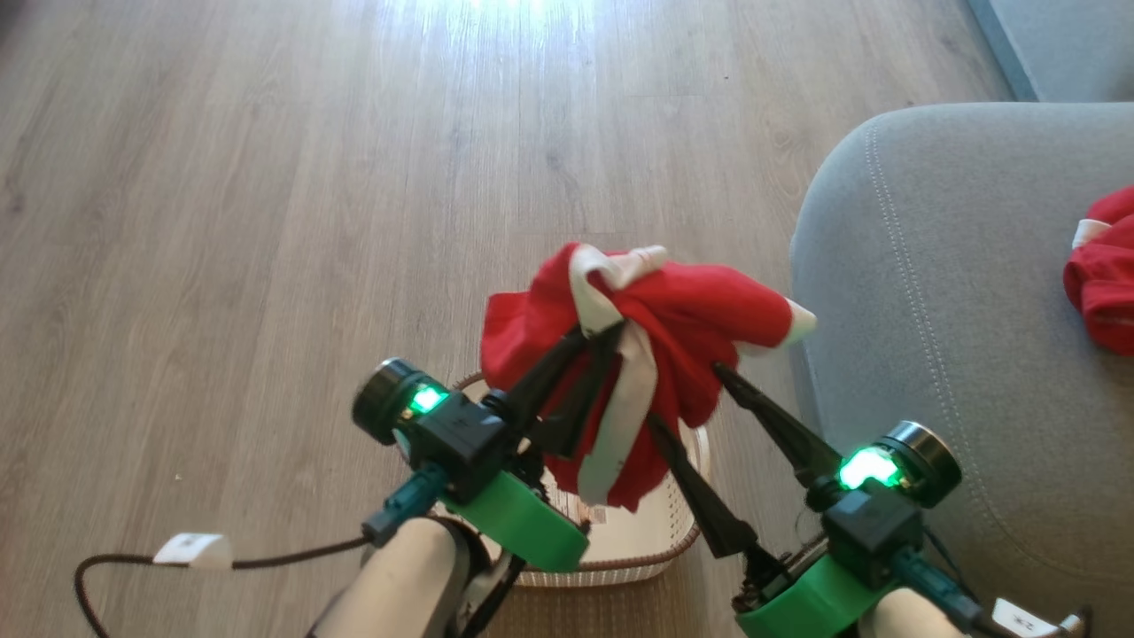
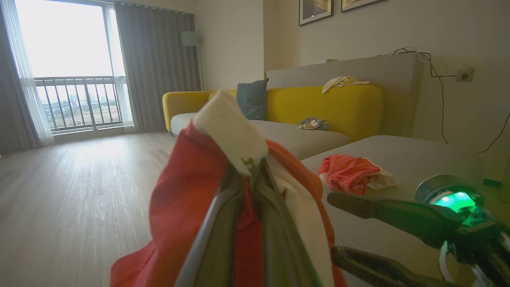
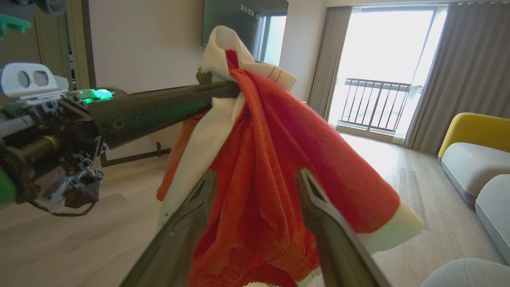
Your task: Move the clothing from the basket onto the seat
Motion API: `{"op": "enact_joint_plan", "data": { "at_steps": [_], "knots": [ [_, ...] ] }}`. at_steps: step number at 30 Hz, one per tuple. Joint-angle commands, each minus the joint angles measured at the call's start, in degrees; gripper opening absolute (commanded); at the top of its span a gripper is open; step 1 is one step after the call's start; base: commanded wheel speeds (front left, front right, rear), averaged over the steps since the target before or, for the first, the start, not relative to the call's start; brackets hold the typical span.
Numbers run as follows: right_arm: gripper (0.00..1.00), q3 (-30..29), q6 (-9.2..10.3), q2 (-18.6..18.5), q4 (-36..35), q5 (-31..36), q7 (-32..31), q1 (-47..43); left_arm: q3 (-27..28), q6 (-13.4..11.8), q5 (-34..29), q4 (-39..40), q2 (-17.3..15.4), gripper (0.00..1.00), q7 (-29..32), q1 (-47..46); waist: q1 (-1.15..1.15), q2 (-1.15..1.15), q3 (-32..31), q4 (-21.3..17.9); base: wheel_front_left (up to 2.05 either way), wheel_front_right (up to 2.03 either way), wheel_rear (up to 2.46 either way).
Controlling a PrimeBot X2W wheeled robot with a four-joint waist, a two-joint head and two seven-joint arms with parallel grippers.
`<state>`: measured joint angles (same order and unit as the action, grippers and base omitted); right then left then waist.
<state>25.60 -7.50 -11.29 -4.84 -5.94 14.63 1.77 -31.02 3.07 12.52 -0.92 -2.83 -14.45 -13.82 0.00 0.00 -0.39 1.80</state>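
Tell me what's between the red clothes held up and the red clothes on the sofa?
Only bare grey seat, seen in the head view between the held garment and the garment lying there.

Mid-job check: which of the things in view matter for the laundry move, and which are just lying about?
Job: red garment in the shut left gripper; open right gripper; basket; grey seat; second red garment on it.
Lying about: yellow sofa; blue cushion; cloths on the sofa.
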Motion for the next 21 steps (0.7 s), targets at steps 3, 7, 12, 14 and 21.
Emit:
{"op": "enact_joint_plan", "data": {
  "at_steps": [3,7,12,14,21],
  "knots": [
    [1.0,2.43,0.01,-1.44,-0.17,1.32,0.37,3.46,0.16,0.92,-1.01,1.51,-0.05,0.0,-0.55,-1.78,0.0,0.0,0.04,0.55,0.0,0.0,0.0],
    [1.0,4.11,0.01,-2.93,2.41,2.09,0.37,4.9,-2.04,2.02,-1.95,1.16,-0.05,0.0,-0.55,-2.0,0.0,0.0,-0.06,1.16,0.0,0.0,0.0],
    [1.0,5.58,0.01,-4.0,5.26,2.95,0.37,6.47,-4.18,3.05,-2.46,0.86,-0.05,0.0,-0.55,-2.02,0.0,0.0,-0.31,1.63,0.0,0.0,0.0],
    [1.0,6.24,0.01,-4.14,6.0,3.21,0.37,7.09,-4.98,3.36,-2.57,0.62,-0.05,0.0,-0.55,-1.99,0.0,0.0,-0.45,1.77,0.0,0.0,0.0],
    [0.41,6.97,0.01,-3.09,8.3,2.85,0.37,8.17,-6.6,3.94,-2.37,0.48,-0.05,0.0,-0.55,-1.95,0.0,0.0,-0.67,1.99,0.0,0.0,0.0]
  ]
}}
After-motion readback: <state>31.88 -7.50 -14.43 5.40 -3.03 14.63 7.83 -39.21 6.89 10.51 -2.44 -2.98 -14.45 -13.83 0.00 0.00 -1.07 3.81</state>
